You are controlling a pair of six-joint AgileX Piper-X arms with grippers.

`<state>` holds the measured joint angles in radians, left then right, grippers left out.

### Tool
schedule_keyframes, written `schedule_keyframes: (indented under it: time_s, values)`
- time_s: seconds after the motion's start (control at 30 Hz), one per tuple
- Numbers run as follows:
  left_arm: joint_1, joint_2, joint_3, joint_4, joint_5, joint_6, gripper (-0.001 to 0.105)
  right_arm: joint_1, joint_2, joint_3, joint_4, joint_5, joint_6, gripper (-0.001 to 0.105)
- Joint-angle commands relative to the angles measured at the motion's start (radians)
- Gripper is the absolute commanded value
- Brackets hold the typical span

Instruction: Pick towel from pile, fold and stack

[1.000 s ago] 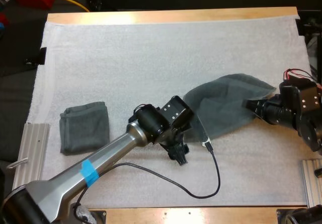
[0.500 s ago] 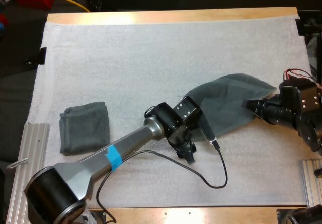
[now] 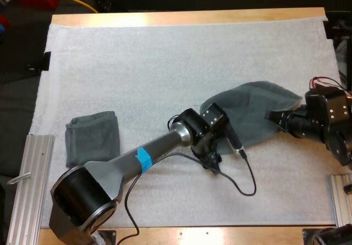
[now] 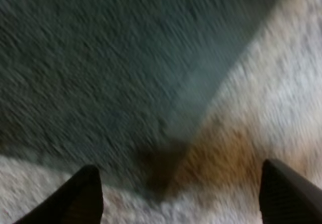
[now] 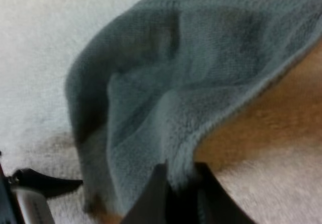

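Over at 3 o'clock on the white mat (image 3: 165,63), the spread towel (image 3: 250,107) lies opened out. Its long axis runs from roughly 8 o'clock to 2 o'clock in the high view. Away at 9 o'clock sits the folded towel (image 3: 92,139), well apart from the action; I'd call that the stack waiting to grow.

Now the key relation. The left fingers (image 3: 212,161) are just off the spread towel's 8 o'clock end, and from them the cloth lies at about 1 o'clock. The left arm is clearly the nearer one to that free corner. In the left wrist view those fingers (image 4: 85,194) stand wide apart, gripping nothing, clear of the cloth. The towel's corner points down into the gap just ahead of them, with bare mat beside it.

At the 3 o'clock end, the right fingers (image 3: 273,114) are on the towel's edge. The right wrist view confirms it: the fingers (image 5: 157,194) are closed on the hem, pinching the cloth from both sides. The edge looks raised high off the mat there.

So one end is held and one end is free. My read is that the left side needs a short push toward 1 o'clock and down, then a close on that corner. The risk is that those wide fingers catch the mat along with the towel.
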<state>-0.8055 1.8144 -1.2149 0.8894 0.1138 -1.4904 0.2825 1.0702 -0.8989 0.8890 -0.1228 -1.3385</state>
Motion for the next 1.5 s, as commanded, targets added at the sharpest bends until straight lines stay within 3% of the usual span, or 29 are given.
schedule_keyframes:
  time_s: [0.0,0.23,0.47,0.8,0.97,1.17,1.47]
  values:
    - [0.000,0.009,-0.019,0.011,0.008,-0.003,0.060,0.002,-0.006,-0.005,0.014,0.009,-0.004,0.000]
    - [0.000,0.087,-0.071,0.086,0.011,0.000,0.059,0.002,-0.006,-0.005,0.014,0.014,-0.004,0.000]
    - [0.000,0.099,-0.076,0.090,0.011,0.000,0.057,0.002,-0.006,-0.005,0.013,0.020,-0.004,0.000]
    - [0.003,0.099,-0.077,0.090,-0.039,0.000,0.000,0.002,-0.006,-0.005,0.013,0.037,-0.004,0.000]
    - [0.003,0.099,-0.077,0.090,-0.043,0.008,0.000,0.002,-0.006,-0.005,0.013,0.037,-0.004,0.000]
    - [0.003,0.079,-0.083,0.135,-0.134,0.023,0.000,0.002,-0.006,-0.005,0.009,0.037,-0.022,0.000]
    - [0.046,-0.088,-0.083,0.213,-0.186,0.045,0.000,0.002,-0.056,-0.016,0.005,-0.006,-0.056,0.000]
